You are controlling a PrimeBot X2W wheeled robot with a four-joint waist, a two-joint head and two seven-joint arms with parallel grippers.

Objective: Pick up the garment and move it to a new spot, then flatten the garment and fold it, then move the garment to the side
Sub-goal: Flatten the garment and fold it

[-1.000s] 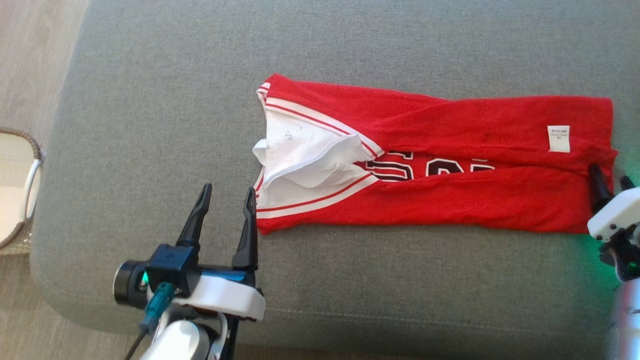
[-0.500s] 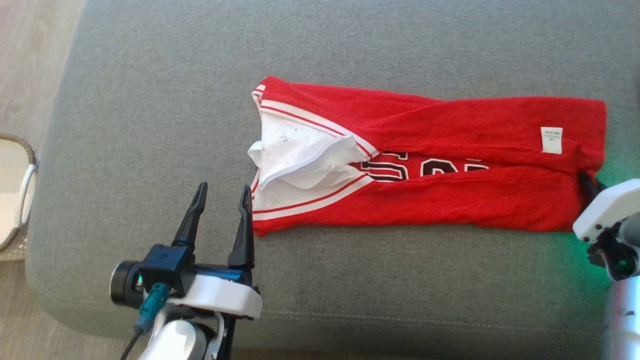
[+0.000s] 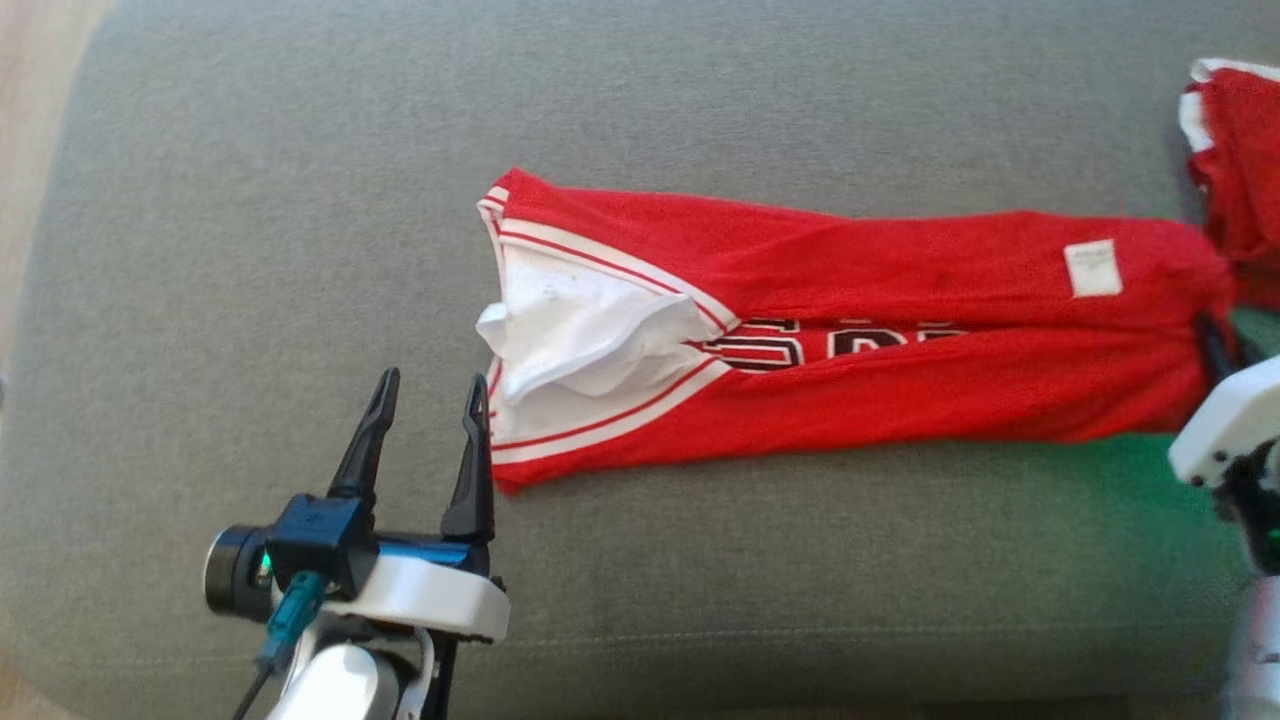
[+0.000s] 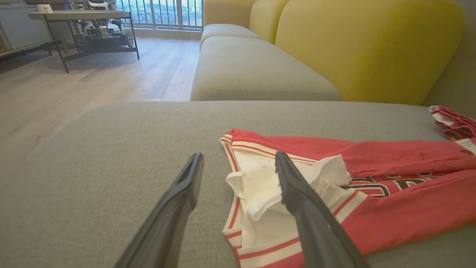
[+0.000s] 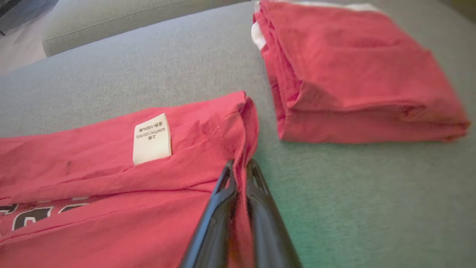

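Grip newly made: right claw (image 5: 241, 164) has pinched shut on the garment (image 3: 900, 390) hem (left claw (image 3: 433, 378) gapes, empty), ready for folding.

My left claw (image 3: 433, 380) sits low on my left side, its two dark fingers spread wide and pointing forward, with the white left wrist (image 3: 420, 600) behind them. My right claw (image 5: 241, 162) comes in from the far right, fingers pressed together on a fold of the garment (image 5: 93, 208), ahead of the pale right wrist (image 3: 1225, 425).
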